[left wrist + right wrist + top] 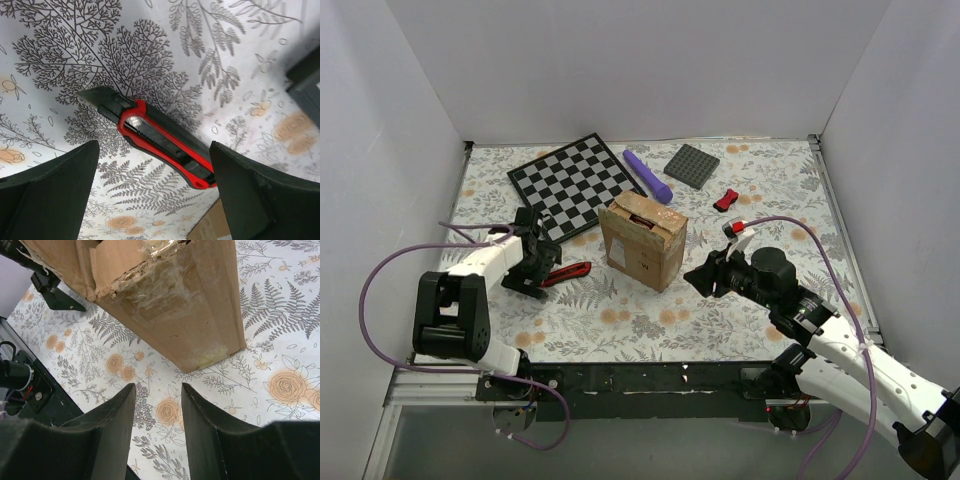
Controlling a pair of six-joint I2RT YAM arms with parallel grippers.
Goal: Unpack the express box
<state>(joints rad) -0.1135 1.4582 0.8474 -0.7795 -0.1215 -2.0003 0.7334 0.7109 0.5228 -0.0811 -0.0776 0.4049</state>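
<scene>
In the top view the express box (642,240) stood at the centre of the frame on the flower-patterned table (620,320). Its top flaps were parted along a dark gap; we could not tell what lay inside.

In the right wrist view the box filled the upper middle of the frame, with torn cardboard and crinkled clear tape along its top edge. The right gripper (157,412) sat low in that frame, pointed at the box's near corner and just short of it. Its fingers (112,430) stood partly apart, with only table showing between them.

At centre left of the top view, the left gripper (534,268) hung over a red and black utility knife (567,273). In the left wrist view its fingers (55,190) were spread wide. The knife lay flat on the table between them, gripped by neither.

Across the upper part of the top view we saw:
- a chessboard (575,185)
- a purple stick (648,174)
- a dark grey square plate (692,165)
- a small red piece (726,199)
</scene>
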